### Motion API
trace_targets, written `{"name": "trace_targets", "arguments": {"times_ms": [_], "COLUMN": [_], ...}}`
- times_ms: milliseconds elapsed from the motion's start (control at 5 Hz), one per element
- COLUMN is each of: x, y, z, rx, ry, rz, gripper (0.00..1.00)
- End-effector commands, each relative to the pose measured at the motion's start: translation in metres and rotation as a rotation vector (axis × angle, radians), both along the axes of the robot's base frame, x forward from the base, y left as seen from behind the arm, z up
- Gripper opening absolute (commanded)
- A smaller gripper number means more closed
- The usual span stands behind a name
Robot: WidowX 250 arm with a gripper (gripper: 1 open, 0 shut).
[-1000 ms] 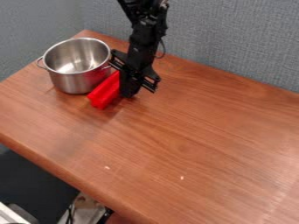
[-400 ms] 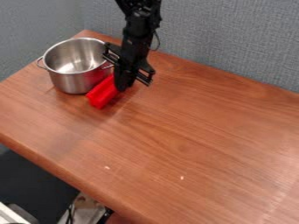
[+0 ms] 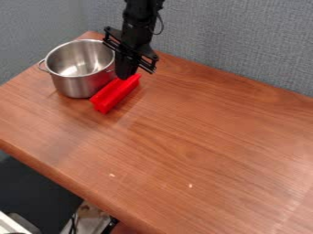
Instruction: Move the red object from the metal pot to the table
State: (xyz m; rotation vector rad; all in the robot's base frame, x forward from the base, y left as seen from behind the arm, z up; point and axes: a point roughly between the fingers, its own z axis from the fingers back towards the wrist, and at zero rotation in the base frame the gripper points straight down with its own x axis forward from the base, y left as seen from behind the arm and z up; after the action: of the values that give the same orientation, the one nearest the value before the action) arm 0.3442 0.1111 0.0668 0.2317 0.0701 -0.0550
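Claw closed, empty. Red object lies on bench just below it, beside metal pot. Likely light, rigid, slick plastic; grip across flat sides, mid-length.

Arm cut off by the top edge — hand fingertips too small to tell

A single view looks down at a slant from above and in front of the table, set back enough to take in most of its top. It faces the grey back wall; the table's near-left corner and the dark floor fall at bottom left.
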Motion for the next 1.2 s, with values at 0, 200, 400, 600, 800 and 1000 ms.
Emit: {"name": "trace_targets", "arguments": {"times_ms": [0,200,400,600,800,1000], "x": [0.005,0.005,0.005,0.004,0.004,0.003], "y": [0.011,0.013,0.016,0.018,0.019,0.021], "z": [0.044,0.050,0.053,0.054,0.056,0.057], "rx": [0.021,0.018,0.013,0.006,-0.001,-0.007], "ry": [-0.115,-0.125,-0.130,-0.132,-0.132,-0.132], "rz": [0.009,0.006,0.003,-0.001,-0.005,-0.007], "gripper": [0.00,0.00,0.00,0.00,0.00,0.00]}}
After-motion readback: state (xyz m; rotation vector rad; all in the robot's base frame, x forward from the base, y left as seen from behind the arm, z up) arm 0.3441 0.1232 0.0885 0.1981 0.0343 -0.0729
